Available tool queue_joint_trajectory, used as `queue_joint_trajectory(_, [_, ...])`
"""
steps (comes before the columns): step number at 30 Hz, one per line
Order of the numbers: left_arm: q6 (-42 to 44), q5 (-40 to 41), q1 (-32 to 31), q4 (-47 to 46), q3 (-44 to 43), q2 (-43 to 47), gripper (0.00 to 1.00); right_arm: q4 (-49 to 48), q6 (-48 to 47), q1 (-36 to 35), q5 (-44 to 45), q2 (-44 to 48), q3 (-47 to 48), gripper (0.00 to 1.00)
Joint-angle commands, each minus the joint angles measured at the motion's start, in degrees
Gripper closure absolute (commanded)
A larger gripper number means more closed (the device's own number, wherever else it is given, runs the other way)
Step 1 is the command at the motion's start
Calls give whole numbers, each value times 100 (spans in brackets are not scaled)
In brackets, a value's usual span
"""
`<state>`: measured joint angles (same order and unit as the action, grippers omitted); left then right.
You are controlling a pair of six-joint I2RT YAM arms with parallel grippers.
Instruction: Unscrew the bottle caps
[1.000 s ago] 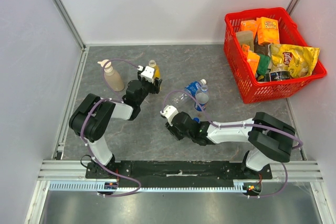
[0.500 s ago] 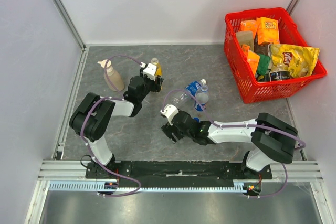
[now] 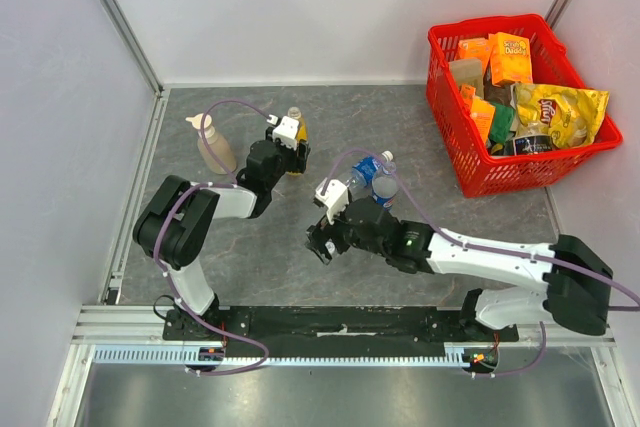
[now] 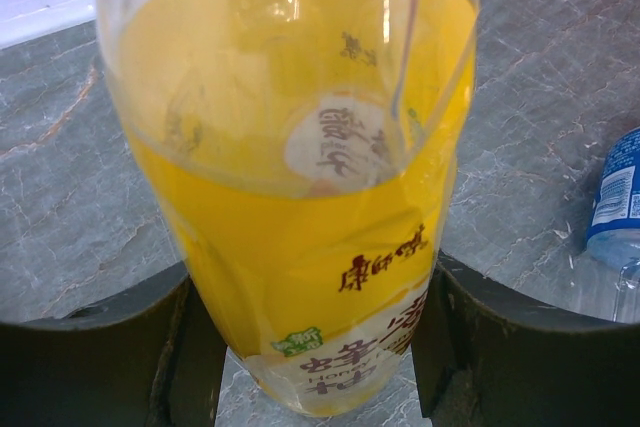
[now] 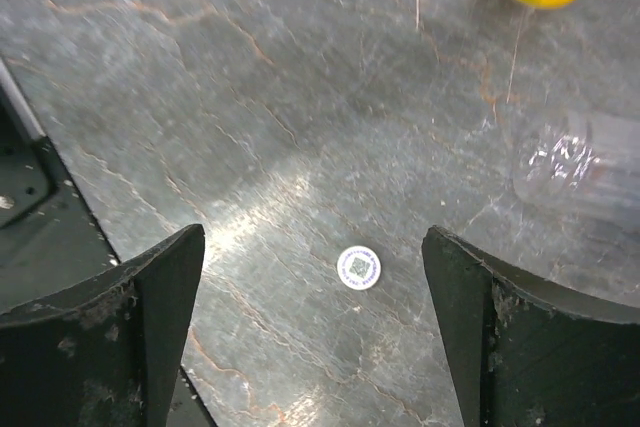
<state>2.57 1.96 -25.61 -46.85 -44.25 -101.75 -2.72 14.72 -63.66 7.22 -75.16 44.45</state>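
**Left claw holds the juice, right claw gapes over a loose cap**

Far left on the grey table stands the beige soap dispenser, apart from everything else. Just right of it, the left claw has closed in on the juice bottle. In its wrist view the left claw has a dark finger on each side of the juice bottle, low on the yellow label and pressed up to it. The bottle stands upright. From above its top looks pale, but I can't tell whether a cap is on it.

Nearer the front, the right claw hangs over bare table, spread wide with nothing in it. In the right wrist view a loose white cap lies flat on the table, framed between the fingers of the right claw and a little toward the right finger. It touches neither.

Beyond that claw a lying clear bottle rests on its side, well clear of the cap. Beside it stands an upright clear bottle with a blue label and no cap. Far right is the red basket, full of snack packets.
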Motion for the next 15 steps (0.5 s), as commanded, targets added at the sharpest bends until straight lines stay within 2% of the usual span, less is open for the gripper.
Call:
queue_joint_trajectory(1, [-195, 174, 12, 52, -215, -72, 71, 166, -48, -33, -221, 510, 389, 4])
queue_joint_trajectory(5, [-485, 51, 12, 422, -391, -108, 58, 263, -48, -33, -257, 774, 556, 2])
queue_joint_trajectory(8, [-617, 191, 20, 440, -392, -99, 43, 255, -83, -33, -265, 923, 635, 2])
queue_joint_trajectory(12, [-670, 314, 21, 449, -400, -108, 32, 263, -101, -33, -371, 968, 732, 2])
queue_joint_trajectory(15, [-670, 288, 12, 536, -462, -125, 27, 404, -83, -33, -371, 976, 732, 2])
